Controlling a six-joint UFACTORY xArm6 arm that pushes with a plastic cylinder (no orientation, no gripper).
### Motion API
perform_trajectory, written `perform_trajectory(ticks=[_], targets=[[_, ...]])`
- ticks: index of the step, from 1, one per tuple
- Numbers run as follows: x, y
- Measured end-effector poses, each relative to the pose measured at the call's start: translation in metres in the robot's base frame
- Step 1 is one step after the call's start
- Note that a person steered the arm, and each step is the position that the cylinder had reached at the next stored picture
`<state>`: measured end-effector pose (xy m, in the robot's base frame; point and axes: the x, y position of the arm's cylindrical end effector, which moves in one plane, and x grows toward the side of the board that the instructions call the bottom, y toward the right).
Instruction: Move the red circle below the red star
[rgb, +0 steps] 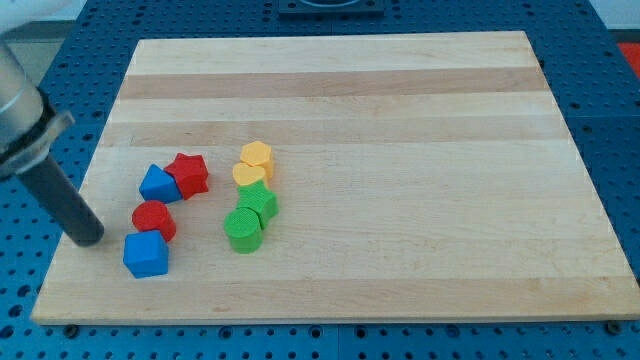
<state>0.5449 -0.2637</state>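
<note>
The red circle (153, 219) lies on the wooden board near its left edge. The red star (188, 174) lies up and to the right of it, with a blue triangle-like block (158, 184) touching the star's left side, just above the circle. A blue cube (146, 254) touches the circle from below. My tip (88, 237) rests on the board to the left of the red circle and blue cube, apart from both.
Two yellow blocks (254, 165) and two green blocks (250, 216) form a column to the right of the red star. The wooden board (400, 120) lies on a blue perforated table. The board's left edge is close to my tip.
</note>
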Motion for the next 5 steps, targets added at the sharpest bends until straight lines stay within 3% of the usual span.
perform_trajectory(ticks=[2, 5], targets=[[-0.001, 0.033], [-0.038, 0.071]])
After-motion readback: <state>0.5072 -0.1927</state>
